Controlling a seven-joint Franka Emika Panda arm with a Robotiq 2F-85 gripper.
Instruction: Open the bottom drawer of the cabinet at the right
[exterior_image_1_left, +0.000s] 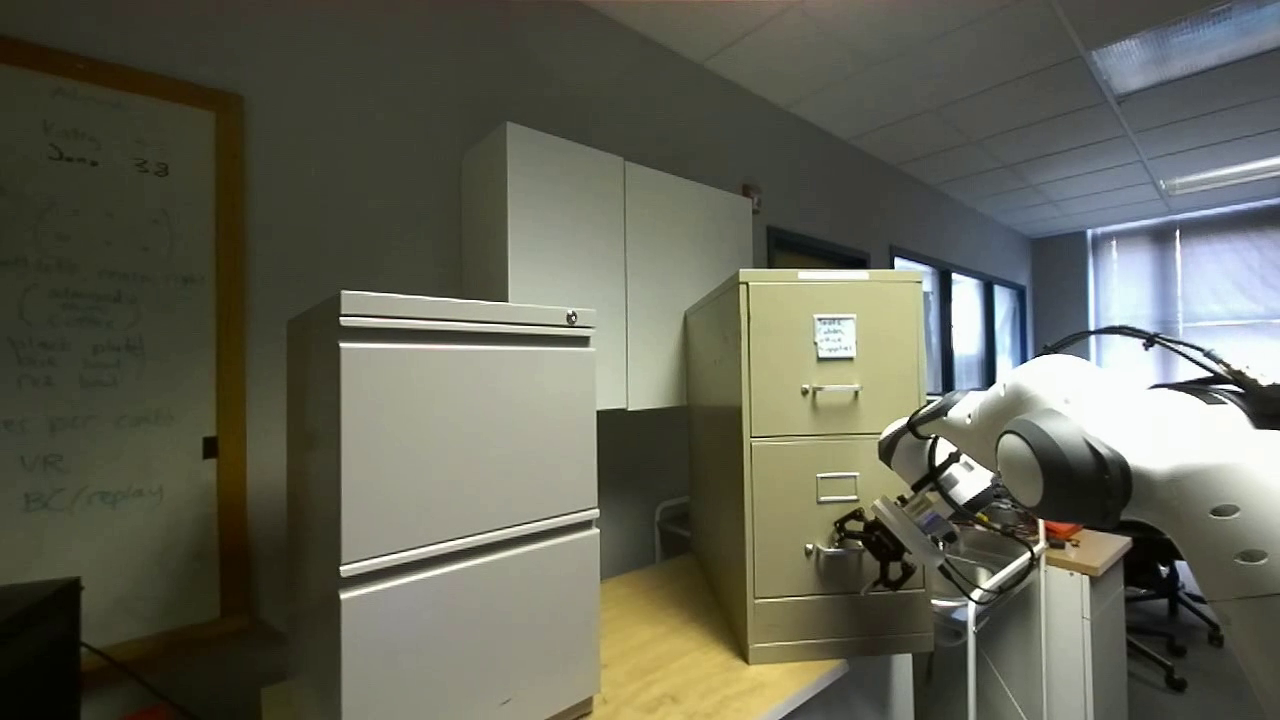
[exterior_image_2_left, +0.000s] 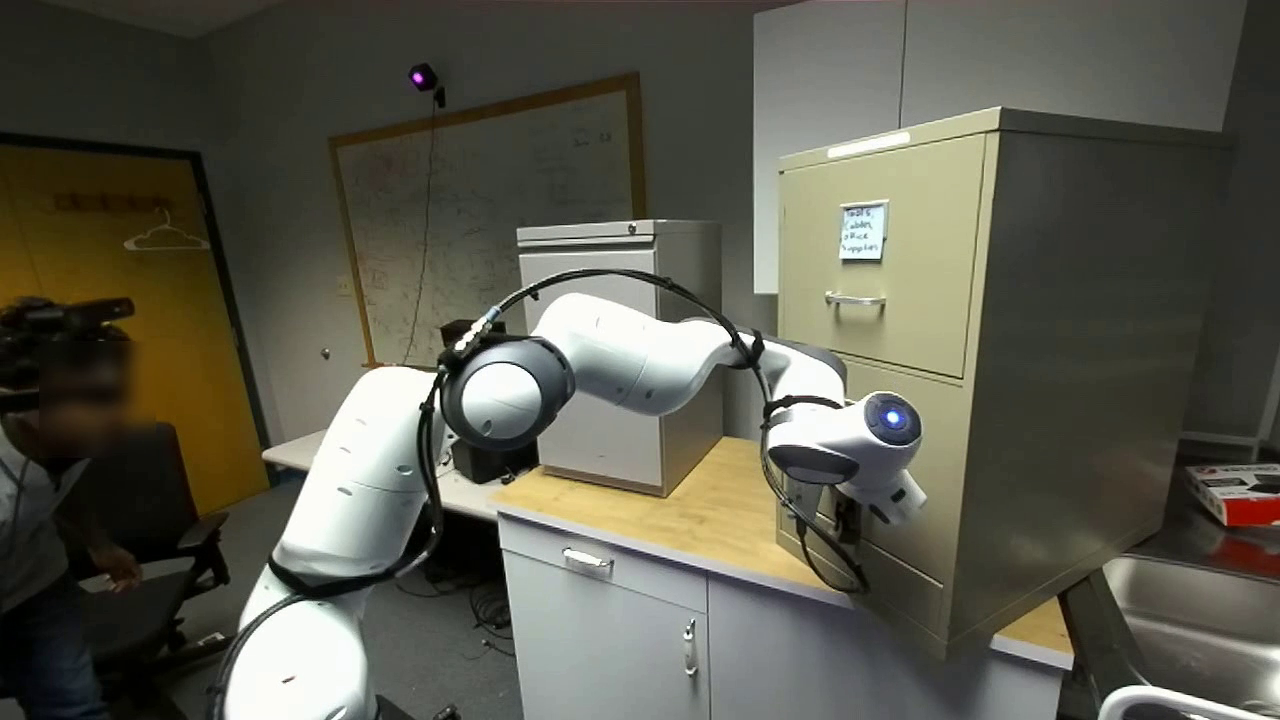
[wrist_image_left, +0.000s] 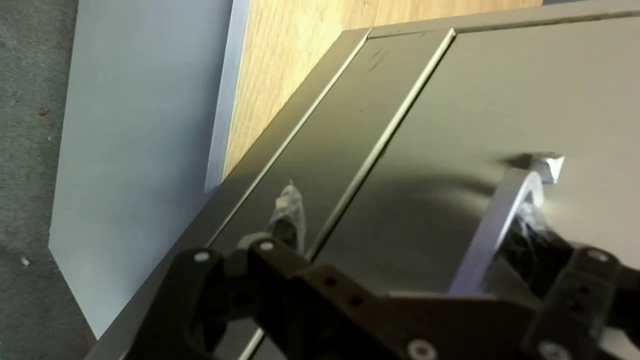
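Filing cabinet (exterior_image_1_left: 715, 450), tan, stands on the table (exterior_image_1_left: 650, 640) with a grey cabinet (exterior_image_1_left: 465, 445) to its left in both exterior views, and its bottom drawer (exterior_image_1_left: 797, 515) is the task's thing. The drawer looks fully closed, flush with the filing cabinet's front. Its handle (wrist_image_left: 490, 232), a bowed metal bar, is low on that front; a small metal nub (wrist_image_left: 548, 167), perhaps a latch, sits just beside one end.

Around this bar the jaws are spread, pinching nothing. In the wrist view one of the clear-wrapped fingertips (wrist_image_left: 289, 205) is over the filing cabinet's front below the drawer, the other beside the upper side of the bar; whether that one touches the bar or reaches behind it cannot be told.

Steel, by the look of it, the drawer should be rigid, and heavy if filled, with a stiff first pull. The bar looks smooth and could slip from a light pinch; its middle seems the best hold, a finger hooked behind it, pulling straight away from the filing cabinet's front. Since a lower corner of the filing cabinet seems to jut past the table's edge, a loaded drawer might tip it.
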